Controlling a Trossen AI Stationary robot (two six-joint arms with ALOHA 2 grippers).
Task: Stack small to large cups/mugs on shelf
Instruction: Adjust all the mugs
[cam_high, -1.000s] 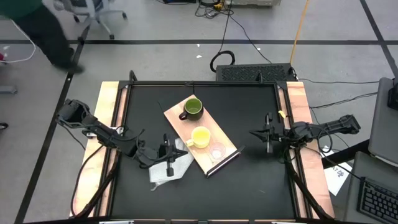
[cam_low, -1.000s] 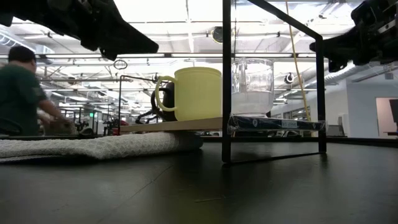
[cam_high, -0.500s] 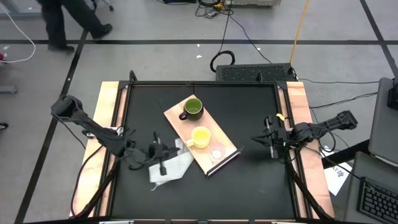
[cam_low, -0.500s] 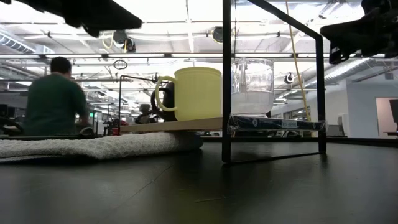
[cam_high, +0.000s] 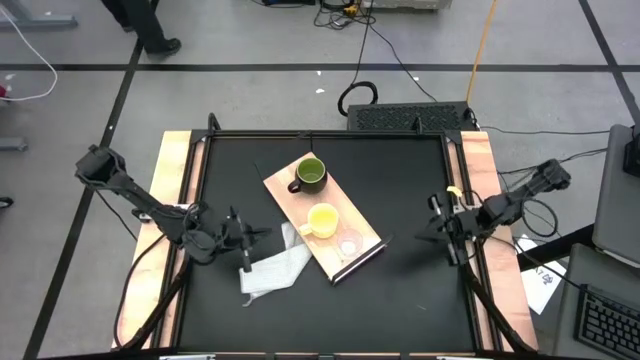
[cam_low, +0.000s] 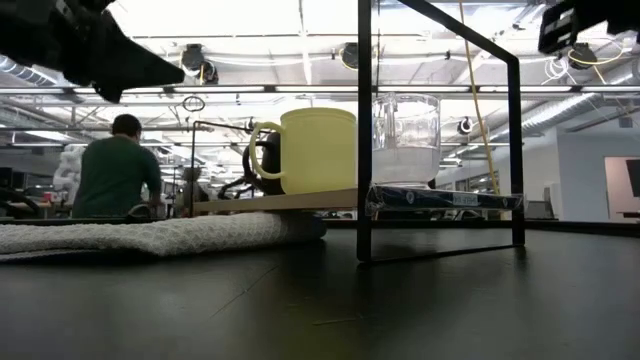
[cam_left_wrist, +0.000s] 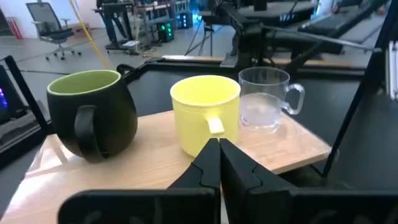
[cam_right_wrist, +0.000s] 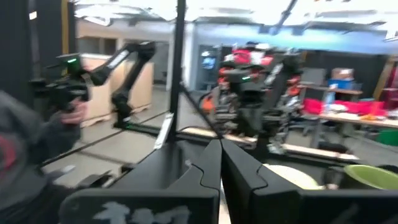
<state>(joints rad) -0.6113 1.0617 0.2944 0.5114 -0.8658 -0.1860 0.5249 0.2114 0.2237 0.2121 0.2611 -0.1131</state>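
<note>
Dark olive-green mug (cam_high: 310, 175), paler green inside, sits on the light-wood board (cam_high: 285, 200), whose dark strip (cam_high: 362, 258) edges one short end. Bright yellow mug (cam_high: 322, 221) next along, then a clear, colourless cup (cam_high: 349, 243). White cloth (cam_high: 270, 270) against the black tabletop (cam_high: 400, 180). In the room behind, a person in a green top (cam_low: 116, 178).

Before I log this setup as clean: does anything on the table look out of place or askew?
The shelf lies diagonally, resting on its black wire frame, so it sits slightly raised. All three mugs stand upright on it, unstacked.
</note>
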